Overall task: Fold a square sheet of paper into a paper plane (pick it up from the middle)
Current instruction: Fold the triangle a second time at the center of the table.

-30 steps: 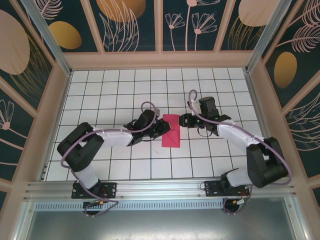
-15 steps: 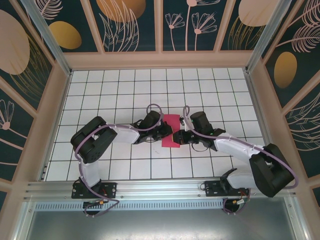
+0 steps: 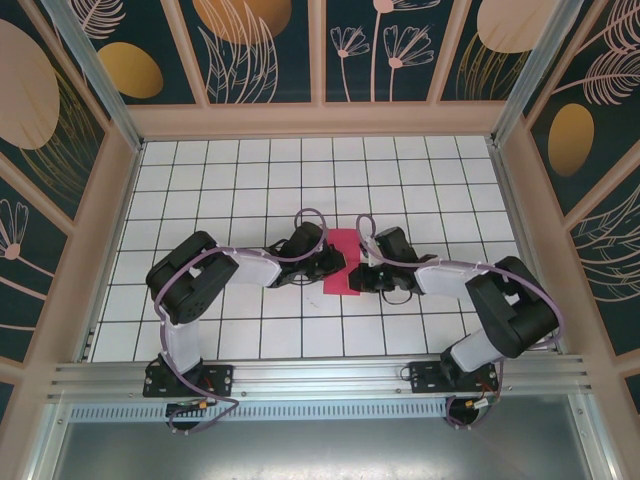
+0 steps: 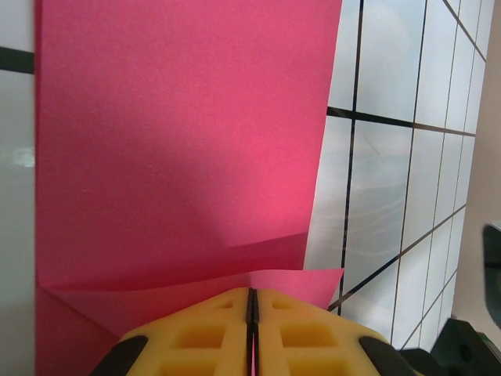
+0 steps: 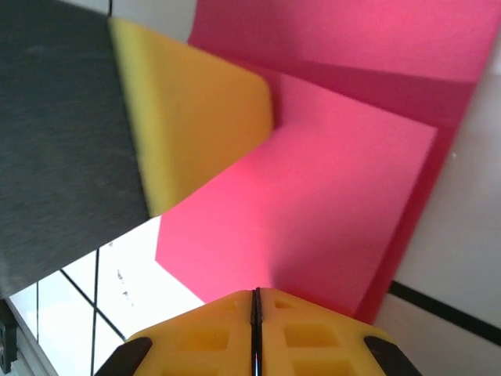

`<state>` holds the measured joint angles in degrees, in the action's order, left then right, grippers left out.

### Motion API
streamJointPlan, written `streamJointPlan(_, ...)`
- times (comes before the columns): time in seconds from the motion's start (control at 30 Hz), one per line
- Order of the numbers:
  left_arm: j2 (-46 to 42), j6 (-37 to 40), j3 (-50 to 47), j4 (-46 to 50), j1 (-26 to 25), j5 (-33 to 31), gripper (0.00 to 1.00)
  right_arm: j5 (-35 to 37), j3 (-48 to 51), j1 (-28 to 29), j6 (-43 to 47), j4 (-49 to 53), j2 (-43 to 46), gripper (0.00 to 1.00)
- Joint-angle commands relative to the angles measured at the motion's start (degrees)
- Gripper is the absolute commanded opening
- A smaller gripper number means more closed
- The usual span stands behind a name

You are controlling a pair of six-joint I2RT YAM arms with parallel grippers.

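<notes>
Paper sheet [image 3: 340,250] part-folded, centre of table [image 3: 200,190]; left pincer [image 4: 252,305] and right pincer [image 5: 256,305] closed at opposite edges, likely pinning layers for creasing; actual pinch unclear.

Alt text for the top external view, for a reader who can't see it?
The left gripper and right gripper meet from opposite sides on a partly folded pink paper lying in the middle of a white gridded table. Both arms stretch inward from bases at the near edge, and dark floral walls enclose the scene.
</notes>
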<state>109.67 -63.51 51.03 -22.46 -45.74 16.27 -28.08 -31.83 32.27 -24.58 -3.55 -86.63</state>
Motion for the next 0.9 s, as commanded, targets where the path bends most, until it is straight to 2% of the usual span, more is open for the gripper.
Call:
streamJointPlan(0.0, -0.2, 1.9, 1.5, 0.4, 0.4, 0.2, 0.14, 0.8, 1.7, -0.4, -0.1, -1.4, -1.5, 0.12)
streamJointPlan(0.2, -4.4, 4.3, 2.0, 4.6, 0.4, -1.3, 0.19, 2.2, 3.8, -0.6, -1.0, -1.8, -2.9, 0.12)
streamJointPlan(0.37, -6.4, 3.6, -1.0, 2.9, 0.4, 0.1, 0.12, 2.4, 4.1, -0.6, -1.3, -2.1, -2.5, 0.12)
streamJointPlan(0.47, -4.6, 2.1, -1.7, -0.3, 0.3, 3.5, 0.06, 2.3, 4.1, -0.6, -1.3, -2.3, -2.5, 0.12)
streamJointPlan(0.63, -1.0, -1.0, -2.4, -6.2, 0.0, 7.5, 0.05, 2.5, 4.1, -0.6, -1.4, -2.2, -2.5, 0.12)
streamJointPlan(0.87, 2.0, -0.3, -1.6, -2.1, 0.0, 3.7, 0.06, 2.6, 3.8, -2.4, -1.3, -1.7, -2.7, 0.12)
